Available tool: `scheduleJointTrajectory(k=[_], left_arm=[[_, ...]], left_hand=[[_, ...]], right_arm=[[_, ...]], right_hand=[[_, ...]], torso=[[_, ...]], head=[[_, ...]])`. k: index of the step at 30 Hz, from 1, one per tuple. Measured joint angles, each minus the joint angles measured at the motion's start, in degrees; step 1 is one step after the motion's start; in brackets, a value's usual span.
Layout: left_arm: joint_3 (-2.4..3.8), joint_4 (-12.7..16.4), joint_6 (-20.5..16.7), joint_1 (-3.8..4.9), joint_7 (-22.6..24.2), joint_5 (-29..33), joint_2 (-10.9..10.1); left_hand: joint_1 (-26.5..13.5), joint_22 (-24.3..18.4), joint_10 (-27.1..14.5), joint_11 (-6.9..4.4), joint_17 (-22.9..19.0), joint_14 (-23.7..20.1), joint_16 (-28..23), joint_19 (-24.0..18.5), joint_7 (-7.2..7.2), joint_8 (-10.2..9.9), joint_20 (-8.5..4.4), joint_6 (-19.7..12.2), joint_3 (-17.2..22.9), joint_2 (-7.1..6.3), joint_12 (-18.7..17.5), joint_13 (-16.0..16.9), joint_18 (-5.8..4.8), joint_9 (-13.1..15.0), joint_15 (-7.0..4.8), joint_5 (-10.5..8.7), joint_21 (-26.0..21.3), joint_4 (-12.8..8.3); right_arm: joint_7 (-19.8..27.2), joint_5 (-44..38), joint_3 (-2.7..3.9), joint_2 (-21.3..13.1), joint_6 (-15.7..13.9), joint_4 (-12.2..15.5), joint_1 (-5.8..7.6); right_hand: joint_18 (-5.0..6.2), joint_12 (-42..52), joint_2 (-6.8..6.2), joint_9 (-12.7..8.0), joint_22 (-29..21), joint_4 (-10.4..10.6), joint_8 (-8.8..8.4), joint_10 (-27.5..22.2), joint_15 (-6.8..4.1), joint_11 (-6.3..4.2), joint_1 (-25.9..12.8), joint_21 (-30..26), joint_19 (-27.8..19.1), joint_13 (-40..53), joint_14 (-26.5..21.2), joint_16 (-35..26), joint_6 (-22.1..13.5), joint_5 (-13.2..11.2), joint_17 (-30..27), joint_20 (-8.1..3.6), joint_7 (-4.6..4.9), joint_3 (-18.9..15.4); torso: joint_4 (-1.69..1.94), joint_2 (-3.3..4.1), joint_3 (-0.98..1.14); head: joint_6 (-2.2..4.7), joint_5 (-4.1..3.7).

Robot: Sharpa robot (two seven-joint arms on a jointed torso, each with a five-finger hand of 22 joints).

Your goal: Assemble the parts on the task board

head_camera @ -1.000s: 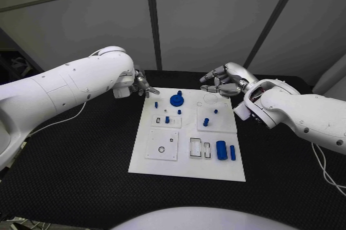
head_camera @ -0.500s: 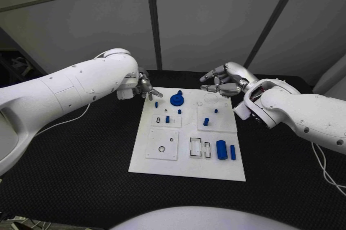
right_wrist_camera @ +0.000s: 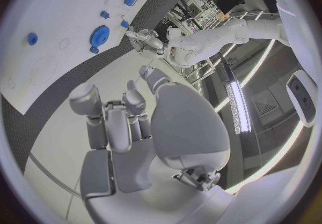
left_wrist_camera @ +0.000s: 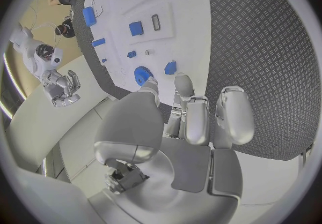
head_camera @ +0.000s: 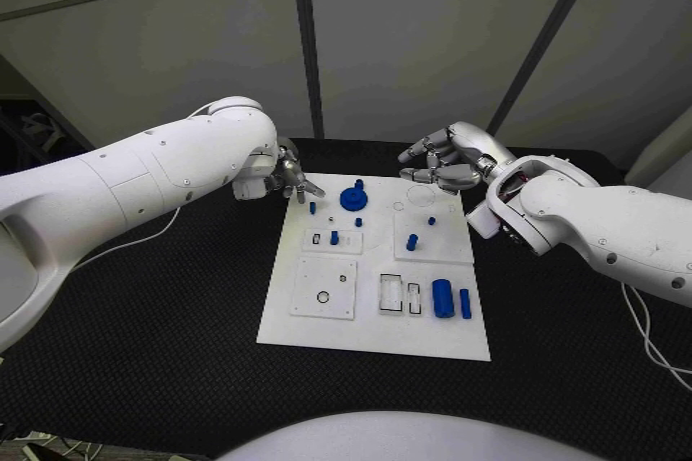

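Left hand (head_camera: 284, 173) hangs over the far left corner of the task board (head_camera: 378, 336), fingers curled downward and set close together; nothing visible between them in the head view, and the left wrist view likewise shows the fingers (left_wrist_camera: 196, 119) bunched with no part in them, so the hand holds nothing. Its fingertips sit just above the board edge; contact with the board cannot be told. Closest to this hand is a small blue peg (head_camera: 313, 209), just below the fingertips toward the robot, and the blue gear part (head_camera: 355, 197) stands just beside the hand toward the board's middle; in the left wrist view the same gear part (left_wrist_camera: 142, 75) lies right ahead of the fingertips. Right hand (head_camera: 449, 161) hovers over the far right corner of the board, fingers curled inward toward the palm, nothing gripped; the right wrist view shows its fingers (right_wrist_camera: 110, 122) folded with no part in them. A faint circular recess on the board lies directly under this hand, and a small blue pin (head_camera: 431, 222) and a blue peg (head_camera: 413, 244) stand nearer the robot from it. The large blue cylinder (head_camera: 441, 300) and a slim blue bar (head_camera: 464, 303) lie side by side at the board's near right, well apart from both hands.
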Motion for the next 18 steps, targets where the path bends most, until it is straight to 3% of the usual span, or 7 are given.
scheduleJointTrajectory(k=[18], left_arm=[[-0.46, -0.7, 1.1, -0.36, 0.2, 0.0, 0.6]], left_hand=[[1.4, 0.0, 0.0, 0.0, 0.0, 0.0, 0.0, 0.2, 0.0, 0.0, -0.21, 0.0, -0.3, 1.35, 0.0, -0.2, 0.0, 0.0, 0.0, 0.46, 0.0, -0.3]], right_arm=[[0.0, -0.1, 0.0, 0.1, 0.1, 0.0, 0.0]], right_hand=[[0.0, 0.0, 0.0, 0.0, 0.0, 0.0, 0.0, 0.0, 0.0, 0.0, 0.0, 0.0, 0.0, 0.0, 0.0, 0.0, 0.0, 0.0, 0.0, 0.0, 0.0, 0.0]], torso=[[0.0, -0.01, -0.01]], head=[[-0.04, -0.03]])
